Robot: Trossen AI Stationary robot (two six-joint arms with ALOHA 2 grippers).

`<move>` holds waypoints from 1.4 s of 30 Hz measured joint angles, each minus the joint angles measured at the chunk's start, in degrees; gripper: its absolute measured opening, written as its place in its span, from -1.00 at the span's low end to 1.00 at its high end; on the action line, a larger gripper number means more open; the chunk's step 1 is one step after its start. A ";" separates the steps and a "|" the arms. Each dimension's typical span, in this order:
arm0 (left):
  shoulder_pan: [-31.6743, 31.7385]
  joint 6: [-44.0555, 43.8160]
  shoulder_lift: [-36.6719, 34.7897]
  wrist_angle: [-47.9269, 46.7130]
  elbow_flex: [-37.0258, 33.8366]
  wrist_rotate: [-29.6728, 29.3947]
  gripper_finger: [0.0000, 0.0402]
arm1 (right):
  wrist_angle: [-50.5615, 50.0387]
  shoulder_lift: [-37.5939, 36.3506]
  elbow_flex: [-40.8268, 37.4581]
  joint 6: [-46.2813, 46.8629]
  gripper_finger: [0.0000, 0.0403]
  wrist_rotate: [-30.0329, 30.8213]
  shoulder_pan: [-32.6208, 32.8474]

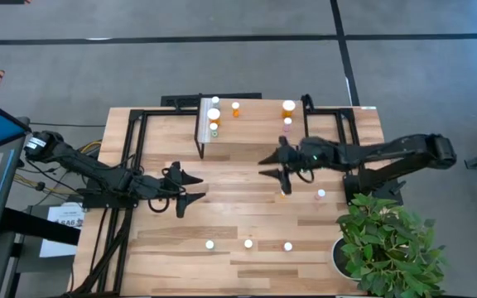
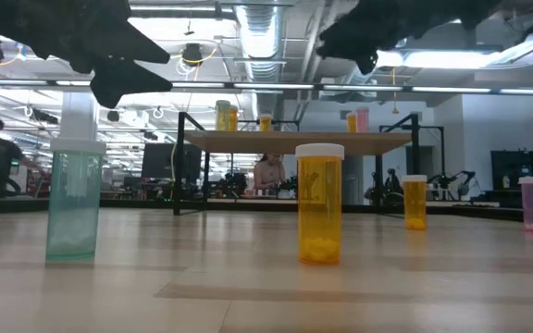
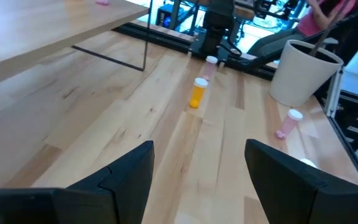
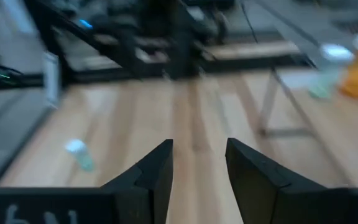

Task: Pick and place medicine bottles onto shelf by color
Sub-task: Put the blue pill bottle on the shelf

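The right gripper point(image 1: 273, 165), fingers apart and empty, is held at the shelf's point(image 1: 255, 128) six o'clock; the left gripper point(image 1: 197, 186) is spread wide.

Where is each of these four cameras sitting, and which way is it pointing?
High view: overhead, straight down on the table, shelf, both arms.
Low view: at tabletop height, level across at an orange bottle and the shelf; arms hang in from above.
Left wrist view: on the left arm, past the open left claw toward an orange bottle.
Right wrist view: on the right arm, past the empty right claw, along the tabletop.
Shared: high and low views both show the shelf holding bottles.
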 joint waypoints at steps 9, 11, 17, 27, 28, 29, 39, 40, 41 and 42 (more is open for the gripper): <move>-3.37 2.05 2.54 11.43 0.02 6.06 0.20 | 16.53 0.16 -5.47 -5.72 -0.18 1.73 8.12; -5.06 3.40 4.36 14.09 0.02 5.96 0.20 | 16.25 0.13 -5.47 -6.50 -0.18 2.35 9.00; -7.15 0.86 12.91 18.31 0.02 5.46 0.20 | 16.50 0.09 -5.47 -9.33 -0.18 3.19 10.41; -8.51 -1.44 22.49 16.87 5.29 10.43 0.20 | 6.13 -7.55 -5.43 -8.56 -0.19 10.87 9.83; -9.09 -1.29 22.95 15.07 6.28 10.28 0.20 | 6.21 -8.49 -5.43 -8.39 -0.19 11.56 9.80; -9.58 -0.87 23.37 13.28 7.18 10.04 0.20 | 6.85 -9.04 -5.40 -8.72 -0.19 11.75 9.94; -13.94 -2.24 24.83 4.30 12.11 7.80 0.20 | 7.18 -7.56 -5.50 -11.72 -0.19 12.28 10.99; -14.57 -2.46 24.83 3.61 12.11 7.06 0.20 | 8.11 -7.16 -5.92 -11.35 -0.19 12.23 10.67; -15.14 -2.83 24.83 3.23 12.09 6.28 0.20 | 9.21 -7.08 -7.05 -11.09 -0.19 12.17 10.29; -15.67 -3.42 24.83 2.92 12.11 5.64 0.20 | 10.93 -7.08 -8.50 -10.90 -0.19 12.09 9.76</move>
